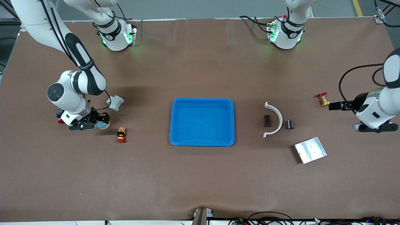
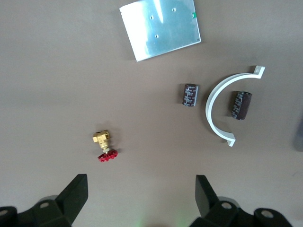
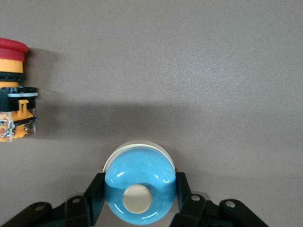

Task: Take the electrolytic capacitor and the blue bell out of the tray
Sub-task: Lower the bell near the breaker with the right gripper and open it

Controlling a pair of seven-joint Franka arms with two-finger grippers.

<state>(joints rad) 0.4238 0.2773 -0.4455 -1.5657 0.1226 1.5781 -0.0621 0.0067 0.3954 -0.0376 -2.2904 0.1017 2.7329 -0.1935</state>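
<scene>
1. Landmark: the shallow bright-blue rectangular plastic tray (image 1: 202,122) at table centre; nothing lies inside it.
2. Toward the right arm's end of the table from the tray, the right gripper (image 1: 93,123) is low over the tabletop, its fingers (image 3: 94,194) clamped on the glossy blue dome-shaped bell (image 3: 139,187). The bell sits between the jaws, well apart from the tray (judged: only release remains).
3. Just beside the bell, between it and the tray, lies a red-capped orange push-button switch (image 1: 121,135).
4. Toward the left arm's end from the tray: a white curved plastic bracket (image 1: 274,120), then the dark cylindrical electrolytic capacitor (image 1: 291,123), off the tray.
5. The left gripper (image 2: 139,198) is moving high over the tabletop, jaws apart.
6. The right wrist view and the front view show the grip on the bell.
</scene>
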